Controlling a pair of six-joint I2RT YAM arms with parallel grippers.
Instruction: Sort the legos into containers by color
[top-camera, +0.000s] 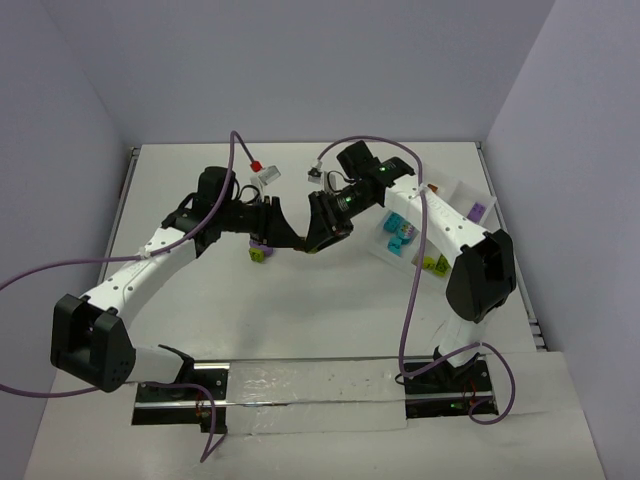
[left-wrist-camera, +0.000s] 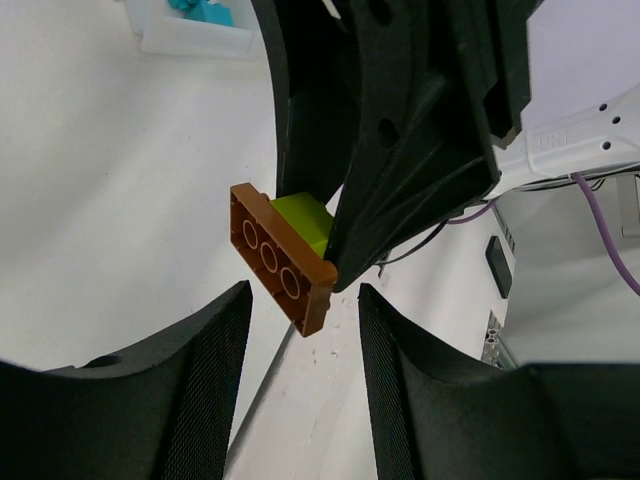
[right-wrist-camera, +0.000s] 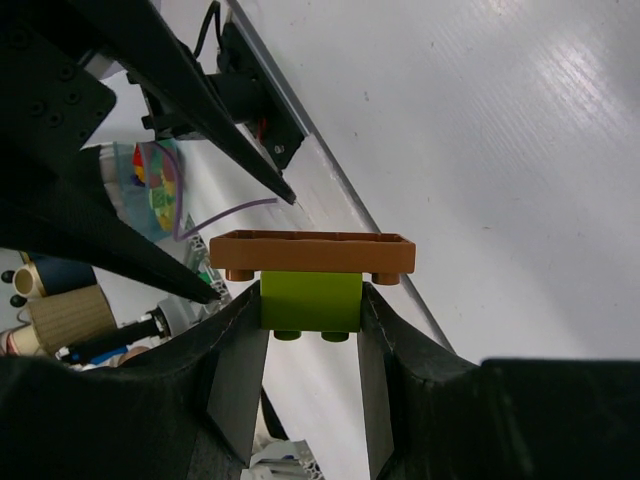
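Note:
My right gripper (right-wrist-camera: 309, 298) is shut on a lime green lego (right-wrist-camera: 310, 300) with a flat orange lego (right-wrist-camera: 312, 255) stuck on top of it, held above the table. From the left wrist, the same orange lego (left-wrist-camera: 278, 262) and lime lego (left-wrist-camera: 305, 220) hang off the right gripper (left-wrist-camera: 400, 150). My left gripper (left-wrist-camera: 303, 300) is open, and the orange plate's lower corner sits just at its fingertips. In the top view the left gripper (top-camera: 283, 232) and right gripper (top-camera: 318, 238) meet mid-table. A purple and lime clump (top-camera: 258, 251) lies below them.
The white divided tray (top-camera: 455, 190) stands at the right, holding cyan bricks (top-camera: 402, 232), lime bricks (top-camera: 436, 265) and a purple brick (top-camera: 480, 210). Purple cables loop over both arms. A red-capped connector (top-camera: 257, 165) hangs near the left wrist.

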